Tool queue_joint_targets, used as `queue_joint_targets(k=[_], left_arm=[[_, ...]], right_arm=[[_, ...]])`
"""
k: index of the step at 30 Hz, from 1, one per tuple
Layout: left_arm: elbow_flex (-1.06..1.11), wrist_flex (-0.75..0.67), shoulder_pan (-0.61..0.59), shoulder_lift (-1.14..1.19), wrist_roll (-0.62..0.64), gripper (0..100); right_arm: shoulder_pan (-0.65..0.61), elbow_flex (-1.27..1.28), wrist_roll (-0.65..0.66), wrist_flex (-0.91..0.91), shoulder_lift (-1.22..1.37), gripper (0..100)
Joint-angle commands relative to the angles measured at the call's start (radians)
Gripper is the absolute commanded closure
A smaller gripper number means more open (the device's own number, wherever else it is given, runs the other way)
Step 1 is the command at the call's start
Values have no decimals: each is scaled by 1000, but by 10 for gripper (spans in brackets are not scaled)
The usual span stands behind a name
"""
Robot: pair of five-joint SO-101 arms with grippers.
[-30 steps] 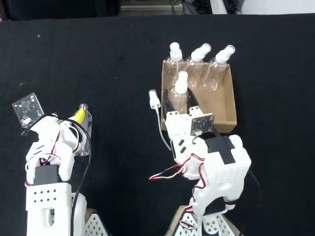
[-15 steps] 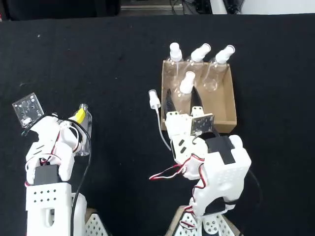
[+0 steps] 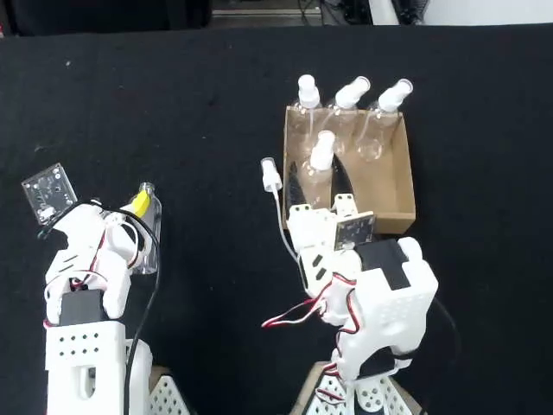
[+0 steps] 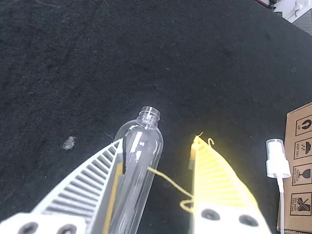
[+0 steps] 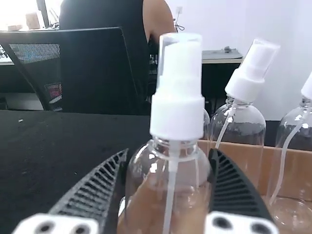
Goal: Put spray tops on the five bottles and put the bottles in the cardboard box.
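Observation:
A clear bottle with no top [image 4: 139, 161] lies on the black table between the fingers of my left gripper [image 4: 158, 141]. It rests against the white finger, and a gap separates it from the yellow finger [image 4: 214, 180]. From above, that bottle [image 3: 147, 238] and left gripper [image 3: 143, 207] sit at the left. My right gripper [image 3: 317, 173] is in the cardboard box [image 3: 404, 177], its black fingers against both sides of an upright bottle with a spray top [image 3: 322, 149]. That bottle [image 5: 170, 175] stands between the black fingers [image 5: 97, 190]. A loose spray top [image 3: 270, 175] lies left of the box.
Three capped bottles [image 3: 352, 91] stand along the box's far wall and also rise behind the held one [image 5: 243, 117]. The loose top's thin tube [image 3: 285, 229] trails toward the right arm. The loose spray top [image 4: 275, 158] lies beside the box corner [image 4: 300, 170].
The capped bottle in my right gripper tipped to the right, then came back upright. The right arm shifted slightly left and back. The left arm kept still.

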Motion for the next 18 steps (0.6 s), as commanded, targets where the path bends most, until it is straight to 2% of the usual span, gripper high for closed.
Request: queue_joint_targets(k=[1, 18], left_arm=[[-16, -25, -12, -6, 11, 787], [-18, -25, -12, -6, 11, 787]], right_arm=[[-20, -5, 6, 3, -5, 807], [-21, -18, 8, 58, -8, 803]])
